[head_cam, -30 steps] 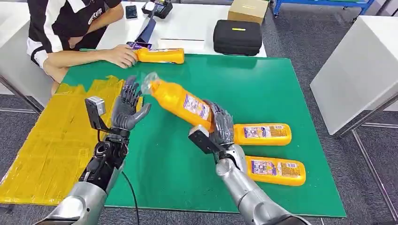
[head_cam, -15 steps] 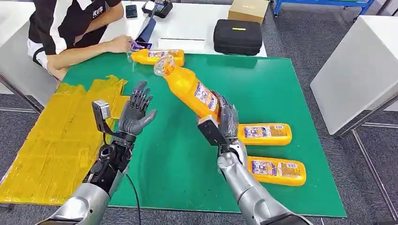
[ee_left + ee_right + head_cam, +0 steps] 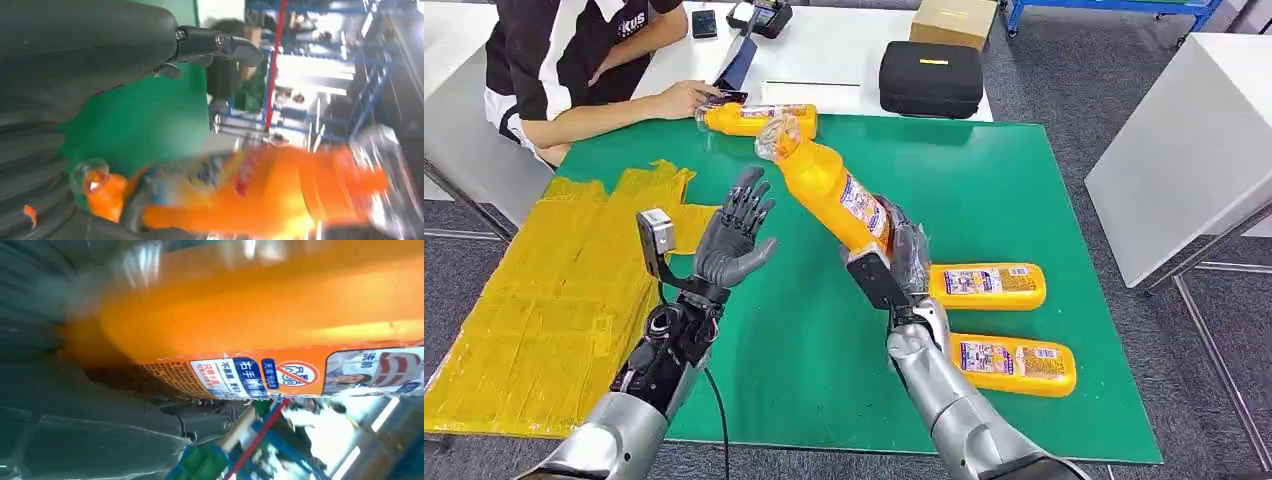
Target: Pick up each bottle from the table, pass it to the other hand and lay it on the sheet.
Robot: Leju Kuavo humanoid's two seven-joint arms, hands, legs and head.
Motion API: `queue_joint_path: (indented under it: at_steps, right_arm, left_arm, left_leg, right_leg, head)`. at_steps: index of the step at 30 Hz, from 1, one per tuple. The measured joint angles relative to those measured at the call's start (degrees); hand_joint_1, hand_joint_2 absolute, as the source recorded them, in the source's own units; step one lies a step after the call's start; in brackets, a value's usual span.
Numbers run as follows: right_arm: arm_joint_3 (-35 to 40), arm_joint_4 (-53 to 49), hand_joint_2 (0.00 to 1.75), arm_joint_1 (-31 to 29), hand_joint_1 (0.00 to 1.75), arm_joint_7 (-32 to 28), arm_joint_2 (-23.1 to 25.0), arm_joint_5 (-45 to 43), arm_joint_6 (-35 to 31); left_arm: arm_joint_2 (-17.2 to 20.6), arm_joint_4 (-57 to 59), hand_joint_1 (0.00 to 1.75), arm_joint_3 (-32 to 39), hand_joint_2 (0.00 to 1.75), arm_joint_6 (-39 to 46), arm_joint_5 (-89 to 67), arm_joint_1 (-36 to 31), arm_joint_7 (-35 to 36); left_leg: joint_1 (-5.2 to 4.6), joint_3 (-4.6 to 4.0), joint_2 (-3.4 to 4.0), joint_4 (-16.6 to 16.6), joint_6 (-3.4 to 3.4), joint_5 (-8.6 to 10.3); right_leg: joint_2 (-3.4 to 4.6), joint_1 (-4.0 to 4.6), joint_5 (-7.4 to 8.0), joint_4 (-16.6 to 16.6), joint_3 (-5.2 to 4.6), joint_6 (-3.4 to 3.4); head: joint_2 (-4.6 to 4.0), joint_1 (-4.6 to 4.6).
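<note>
Gripped in the right robot hand (image 3: pixel 902 258), bottle (image 3: pixel 829 189) has been tilted steeper; left robot hand (image 3: pixel 732 243), fingers spread and empty, has been raised nearer, handover judged imminent.

green table (image 3: pixel 984 190), yellow sheet (image 3: pixel 554 290) at left, three orange bottles (image 3: pixel 986 286) lying
</note>
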Motion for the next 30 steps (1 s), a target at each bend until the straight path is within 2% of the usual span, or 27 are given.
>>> queue_joint_path:
  at_steps: [5,11,17,20,24,30]
  right_arm:
    - [0.0,0.6,1.75,-0.6,1.75,0.4,0.5,-1.8,7.0]
    - [0.4,1.3,1.75,-1.3,1.75,1.0,1.5,-1.6,10.2]
    - [0.6,1.6,1.75,-1.6,1.75,1.3,2.2,-1.4,10.6]
    - [1.2,1.7,1.75,-1.9,1.75,0.8,2.5,-1.0,13.5]
    - [4.0,1.7,1.75,-1.9,1.75,-1.0,3.8,-0.6,18.4]
    - [12.5,1.0,1.75,-1.0,1.75,0.8,3.8,-5.9,18.5]
  left_arm:
    - [-0.6,-5.2,0.0,-4.1,1.75,2.6,-1.3,-0.3,2.1]
    - [-1.0,-6.6,0.0,-7.8,1.75,5.0,-2.7,-1.8,3.1]
    - [-1.2,-6.6,0.0,-9.2,1.75,5.2,-2.7,-2.6,3.0]
    - [-1.2,-6.3,0.0,-9.4,1.75,5.7,-2.5,-2.9,2.8]
    - [-1.1,-5.4,0.0,-9.2,1.75,5.8,-1.4,-3.6,3.4]
    - [0.2,-2.4,0.0,-8.2,1.75,5.8,-0.3,-4.2,1.2]
  left_leg:
    - [-0.01,-0.02,0.0,0.0,0.0,0.0]
    - [0.0,-0.01,0.0,0.0,0.0,0.0]
    - [0.0,-0.02,0.0,0.0,0.0,0.0]
    - [-0.01,-0.02,0.0,0.0,0.0,0.0]
    - [0.03,-0.02,0.02,0.0,-0.01,0.0]
    - [0.03,-0.02,0.02,0.0,-0.03,0.01]
  right_leg:
    - [0.0,0.0,0.0,0.0,0.0,0.0]
    - [0.02,0.01,0.01,0.0,-0.01,0.01]
    - [0.01,0.0,0.01,0.0,-0.01,0.01]
    - [0.02,0.01,0.01,0.0,-0.01,0.01]
    - [0.01,0.03,-0.01,0.0,-0.05,-0.01]
    - [0.04,0.03,-0.01,0.0,-0.01,-0.01]
  head:
    - [0.0,0.0]
    - [0.0,-0.02]
    - [0.0,0.0]
    - [0.0,0.0]
    - [0.0,-0.04]
    - [0.0,0.0]
